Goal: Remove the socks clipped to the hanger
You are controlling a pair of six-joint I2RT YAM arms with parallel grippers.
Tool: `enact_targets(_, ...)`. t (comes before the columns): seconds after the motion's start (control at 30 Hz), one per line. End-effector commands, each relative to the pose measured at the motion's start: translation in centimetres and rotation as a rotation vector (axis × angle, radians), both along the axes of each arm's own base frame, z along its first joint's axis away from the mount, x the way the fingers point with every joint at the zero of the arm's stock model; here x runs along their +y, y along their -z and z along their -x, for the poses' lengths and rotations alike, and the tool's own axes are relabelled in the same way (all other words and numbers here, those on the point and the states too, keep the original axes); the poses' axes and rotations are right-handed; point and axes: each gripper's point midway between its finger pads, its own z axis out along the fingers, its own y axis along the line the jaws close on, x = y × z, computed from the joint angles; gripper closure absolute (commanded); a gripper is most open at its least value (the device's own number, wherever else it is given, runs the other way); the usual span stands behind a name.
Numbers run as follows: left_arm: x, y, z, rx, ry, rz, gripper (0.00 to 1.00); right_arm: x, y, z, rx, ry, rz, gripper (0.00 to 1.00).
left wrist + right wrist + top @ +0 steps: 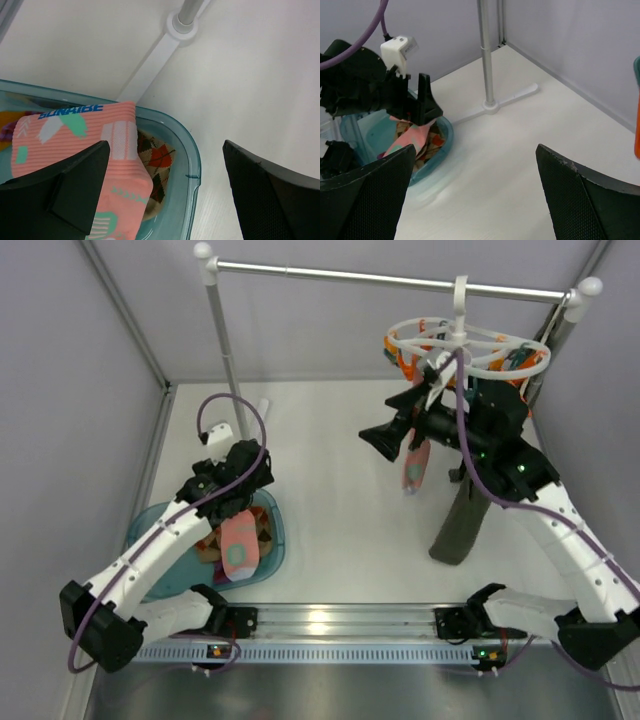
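Observation:
The white oval hanger (466, 344) with orange and teal clips hangs from the rail at the upper right. One pink patterned sock (416, 466) is still clipped to it and dangles just behind my right gripper (380, 440). That gripper (475, 150) stands open with nothing between its fingers and faces left across the table. My left gripper (240, 502) hovers open over the teal bin (150, 525). Below it (165, 150) a pink sock (75, 132) with mint patterning lies loose in the bin on an argyle sock (159, 159).
A dark olive garment (462, 525) hangs down to the table under the right arm. The rack's left pole (225, 360) and its white foot (150, 65) stand just behind the bin. Grey walls close in the left, back and right sides.

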Motion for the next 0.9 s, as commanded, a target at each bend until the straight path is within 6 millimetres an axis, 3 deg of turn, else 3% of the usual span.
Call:
enact_targets(0.0,-2.5,-0.6,-1.6,-0.025,0.093,0.047,0.02,0.5,-1.0,-4.0,-0.037,0.048,0.037,0.01)
enact_targets(0.03,-3.2,-1.2,-1.8,-0.048,0.128,0.075,0.02,1.3,-0.1,-4.9,-0.01,0.021,0.058,0.01)
enact_targets(0.07,-4.2,-1.7,-1.9,-0.064,0.183,0.104,0.02,2.2,-0.1,-4.1,-0.028,-0.076,0.074,0.0)
enact_targets(0.1,-5.7,-3.0,-2.6,-0.134,0.268,0.122,0.02,2.6,-1.4,-3.6,-0.06,-0.128,0.073,0.01)
enact_targets(0.13,-8.0,-3.7,-2.3,-0.155,0.397,0.186,0.02,3.4,-0.4,-3.0,-0.027,-0.201,0.092,0.01)
enact_targets(0.17,-9.3,-5.3,-1.9,-0.215,0.485,0.223,0.02,4.1,-0.6,-1.0,-0.02,-0.327,0.088,0.01)
enact_targets(0.2,-11.0,-7.4,-2.3,-0.323,0.573,0.266,0.02,4.4,-0.8,-0.5,-0.041,-0.369,0.1,0.01)
enact_targets(0.3,-15.9,-11.3,-1.0,-0.514,0.895,0.332,0.02,4.3,-0.8,1.0,-0.035,-0.423,0.092,0.01)
enact_targets(0.33,-16.7,-12.2,-0.9,-0.571,0.943,0.344,0.02,4.4,-0.9,1.7,-0.036,-0.451,0.086,0.0)
enact_targets(0.4,-18.7,-11.9,-1.0,-0.609,1.05,0.351,0.02,4.4,-0.8,3.9,-0.025,-0.572,0.072,0.01)
enact_targets(0.43,-19.4,-13.2,-1.4,-0.689,1.077,0.357,0.02,4.4,-0.8,4.8,-0.02,-0.612,0.064,0.01)
enact_targets(0.47,-20.3,-13.2,-1.4,-0.702,1.122,0.366,0.02,4.3,-1.0,5.2,-0.023,-0.629,0.06,0.01)
enact_targets(0.5,-21.3,-11.8,-2.5,-0.683,1.142,0.353,0.02,4.1,-1.2,5.8,-0.029,-0.645,0.054,0.01)
enact_targets(0.53,-21.9,-13.0,-3.2,-0.731,1.15,0.352,0.02,4.0,-1.5,6.7,-0.036,-0.687,0.045,0.01)
enact_targets(0.57,-22.4,-12.9,-3.7,-0.739,1.158,0.349,0.02,3.8,-1.7,7.2,-0.036,-0.705,0.039,0.01)
enact_targets(0.6,-23.5,-11.2,-4.9,-0.705,1.182,0.34,0.02,3.7,-2.2,7.8,-0.051,-0.72,0.029,0.01)
enact_targets(0.63,-24.1,-12.4,-5.3,-0.757,1.202,0.337,0.02,3.6,-2.6,8.2,-0.055,-0.733,0.02,0.01)
enact_targets(0.73,-26.6,-10.5,-7.0,-0.738,1.274,0.347,0.02,3.5,-3.6,7.9,-0.044,-0.676,0.002,0.01)
enact_targets(0.77,-27.2,-12.1,-7.6,-0.789,1.281,0.34,0.02,3.5,-3.8,8.4,-0.003,-0.687,-0.016,0.01)
enact_targets(0.8,-27.9,-12.2,-7.7,-0.804,1.3,0.32,0.02,3.5,-4.2,8.8,-0.03,-0.71,-0.036,0.01)
enact_targets(0.83,-28.8,-11.0,-8.6,-0.787,1.307,0.307,0.02,3.4,-4.3,9.6,-0.027,-0.759,-0.051,0.01)
enact_targets(0.87,-29.8,-12.1,-8.7,-0.818,1.313,0.293,0.02,3.3,-4.7,10.2,0.027,-0.772,-0.079,0.0)
